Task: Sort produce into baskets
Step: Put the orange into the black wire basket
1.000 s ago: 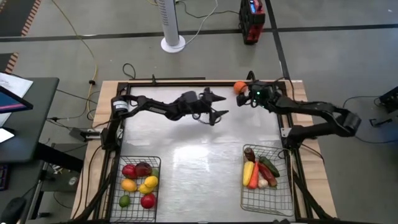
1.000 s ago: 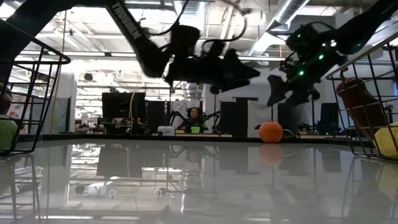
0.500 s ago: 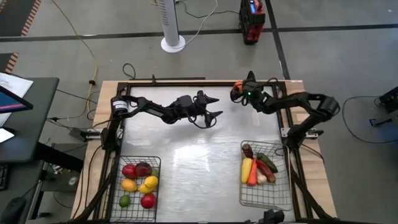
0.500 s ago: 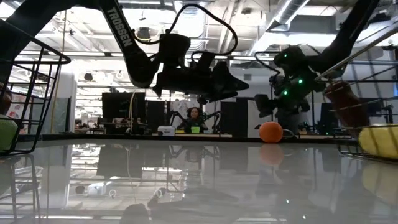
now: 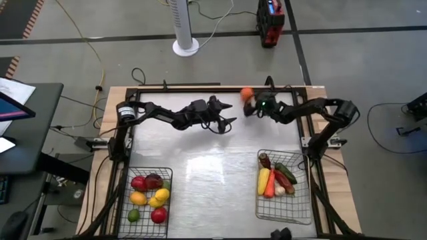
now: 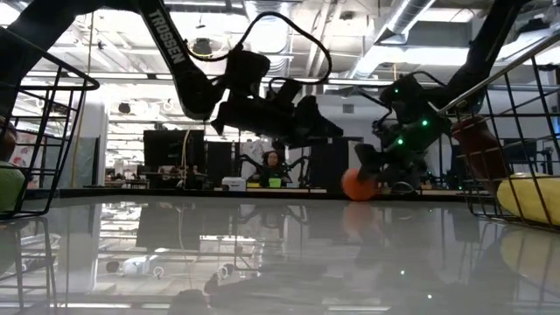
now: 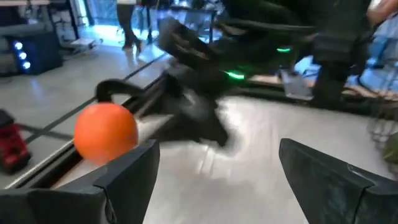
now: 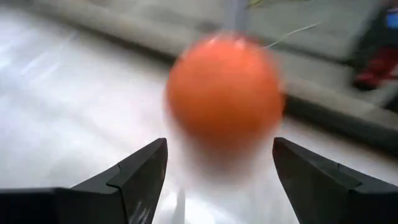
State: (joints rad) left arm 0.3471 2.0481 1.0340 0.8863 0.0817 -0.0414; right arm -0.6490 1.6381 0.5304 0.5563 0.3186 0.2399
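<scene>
Right gripper (image 5: 250, 105) sits low at the table's (image 5: 213, 167) far edge with its fingers (image 8: 140, 177) spread apart, the orange (image 5: 246, 93) just beyond their tips and not held; in the right wrist view the fruit lies ahead of the gap between them. Its arm reaches from the right side, elbow bent back near the right rail, forearm stretched toward the far middle. Left gripper (image 5: 225, 115) hangs above the far centre of the table, fingers (image 7: 127, 174) also apart and holding nothing, its arm extended from the left side in a shallow bend. Two wire baskets stand at the near edge: the left basket (image 5: 141, 215) holds apples, lemons, a lime and a dark plum; the right basket (image 5: 283, 207) holds corn, a carrot, a cucumber, a pepper and garlic. The orange rests on the table surface near the far rail, well apart from both baskets.
</scene>
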